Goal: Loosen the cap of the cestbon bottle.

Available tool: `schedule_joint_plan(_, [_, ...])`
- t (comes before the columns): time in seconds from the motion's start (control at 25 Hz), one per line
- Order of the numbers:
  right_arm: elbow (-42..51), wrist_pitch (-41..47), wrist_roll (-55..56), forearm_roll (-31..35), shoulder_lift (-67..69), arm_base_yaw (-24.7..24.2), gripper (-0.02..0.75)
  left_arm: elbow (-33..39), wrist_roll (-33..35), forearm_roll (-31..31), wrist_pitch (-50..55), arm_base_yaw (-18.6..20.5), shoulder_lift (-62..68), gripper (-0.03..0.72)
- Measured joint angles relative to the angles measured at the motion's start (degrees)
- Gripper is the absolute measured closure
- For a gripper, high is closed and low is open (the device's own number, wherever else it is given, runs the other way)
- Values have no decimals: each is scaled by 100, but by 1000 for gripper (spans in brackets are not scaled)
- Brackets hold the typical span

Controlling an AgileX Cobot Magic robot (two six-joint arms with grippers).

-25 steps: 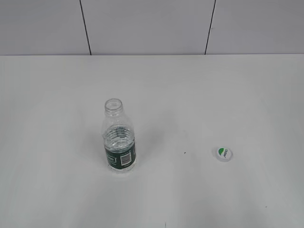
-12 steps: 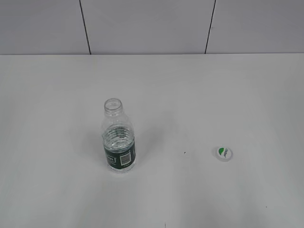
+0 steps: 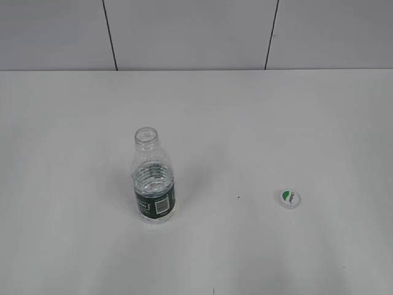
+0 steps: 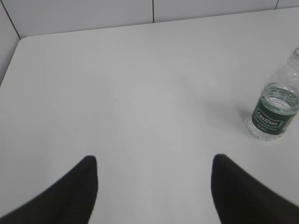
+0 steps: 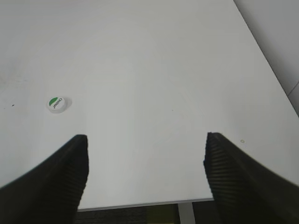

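Observation:
The cestbon bottle point(image 3: 154, 181) stands upright on the white table, left of centre, its mouth open with no cap on it. It also shows at the right edge of the left wrist view point(image 4: 274, 109). The white cap point(image 3: 290, 198) with its green half-circle lies flat on the table to the bottle's right, apart from it. It shows at the left in the right wrist view point(image 5: 58, 103). My left gripper point(image 4: 154, 161) is open and empty, well away from the bottle. My right gripper point(image 5: 145, 140) is open and empty over the table's front edge. Neither gripper shows in the exterior view.
The white table point(image 3: 245, 123) meets a tiled wall at the back. Its front right edge point(image 5: 140, 204) and a leg show under the right gripper. A small dark speck point(image 3: 239, 197) lies between bottle and cap.

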Motion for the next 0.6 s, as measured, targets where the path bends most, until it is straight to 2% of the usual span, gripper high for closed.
schedule_joint_plan(0.6, [0,0,-5,0,0,-5,148,0,0,0,0,0,0,224])
